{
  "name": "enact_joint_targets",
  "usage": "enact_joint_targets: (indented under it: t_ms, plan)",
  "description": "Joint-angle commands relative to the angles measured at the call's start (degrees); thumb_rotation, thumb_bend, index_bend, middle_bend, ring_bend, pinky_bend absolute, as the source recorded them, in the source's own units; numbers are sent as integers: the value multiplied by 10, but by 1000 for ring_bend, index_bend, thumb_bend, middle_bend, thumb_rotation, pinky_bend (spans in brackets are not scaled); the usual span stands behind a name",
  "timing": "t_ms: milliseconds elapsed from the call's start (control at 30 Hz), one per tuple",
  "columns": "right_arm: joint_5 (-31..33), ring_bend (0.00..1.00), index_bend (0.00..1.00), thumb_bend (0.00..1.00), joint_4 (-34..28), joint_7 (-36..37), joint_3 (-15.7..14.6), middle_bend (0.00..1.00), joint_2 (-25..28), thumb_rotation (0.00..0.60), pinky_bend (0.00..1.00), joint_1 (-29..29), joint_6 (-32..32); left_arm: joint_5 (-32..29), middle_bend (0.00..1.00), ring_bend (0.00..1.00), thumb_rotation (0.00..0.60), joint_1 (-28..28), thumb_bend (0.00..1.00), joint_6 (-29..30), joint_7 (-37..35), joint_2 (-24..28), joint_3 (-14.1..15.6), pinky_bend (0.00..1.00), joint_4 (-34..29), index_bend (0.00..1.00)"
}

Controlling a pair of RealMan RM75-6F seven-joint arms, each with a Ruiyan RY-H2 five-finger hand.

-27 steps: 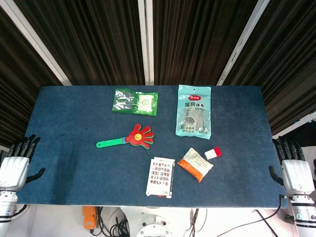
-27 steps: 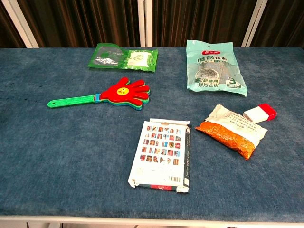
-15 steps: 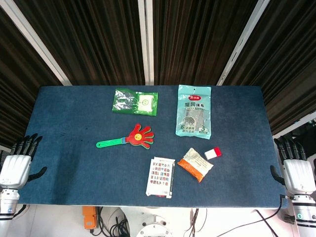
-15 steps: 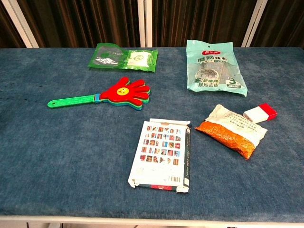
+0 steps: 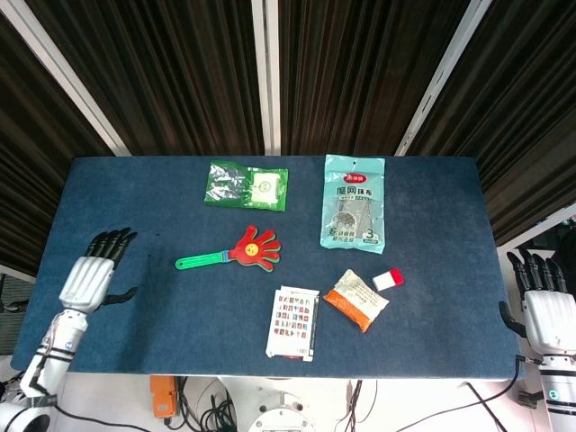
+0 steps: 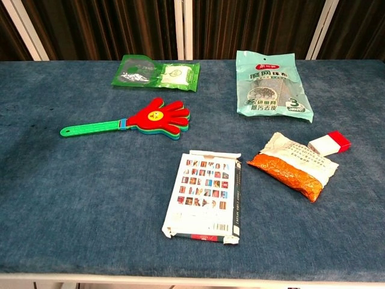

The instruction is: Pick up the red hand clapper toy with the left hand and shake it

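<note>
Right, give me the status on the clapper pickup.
Nothing is done yet: the red hand clapper toy lies flat on the table, untouched. In hand: the left hand is over the table's left side, fingers apart, short of the green handle. Left: reach, grip, lift and shake. The right hand is off the table's right edge.

I see the red plastic hand-shaped clapper toy (image 5: 243, 251) lying flat on the blue cloth-covered desk (image 5: 144, 198), a little left of the middle. Its red palm carries a small yellow smiley disc and sits stacked over further coloured hand layers, with the spread fingers pointing right. Its long green handle runs out to the left, and nothing is touching it.
</note>
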Motion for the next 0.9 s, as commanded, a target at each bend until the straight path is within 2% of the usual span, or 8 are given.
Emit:
enact_joint_targets:
  t_ms: [33,167,267,400,600,767,900]
  plan:
    - [3,0,0,288,5,6,1,0,2,600,0,-1,-1,-18,2,0,600,-58,175,-60,-38,-55,-24,0,35,34]
    - [7,0,0,288,10,13,3,0,4,600,0,0,-4,-34,34,0,600,-93,178,-90,-35,-111,-34,0,87,85]
    - [10,0,0,291,12,16,4,0,5,600,0,1,-7,-70,34,0,600,-116,178,-124,-12,-146,-44,0,119,95]
    - [13,0,0,301,14,17,4,0,5,600,0,3,-13,-120,34,0,600,-143,178,-164,15,-180,-58,0,148,112]
    - [19,0,0,301,16,16,5,0,3,600,0,6,-20,-140,34,0,598,-167,179,-184,17,-211,-63,0,178,114]
    - [21,0,0,301,19,17,6,0,2,600,0,8,-24,-159,34,0,506,-178,177,-201,17,-229,-64,0,190,125]
    - [23,0,0,301,20,17,6,0,2,600,0,8,-26,-182,34,0,474,-189,171,-211,27,-244,-70,0,196,136]
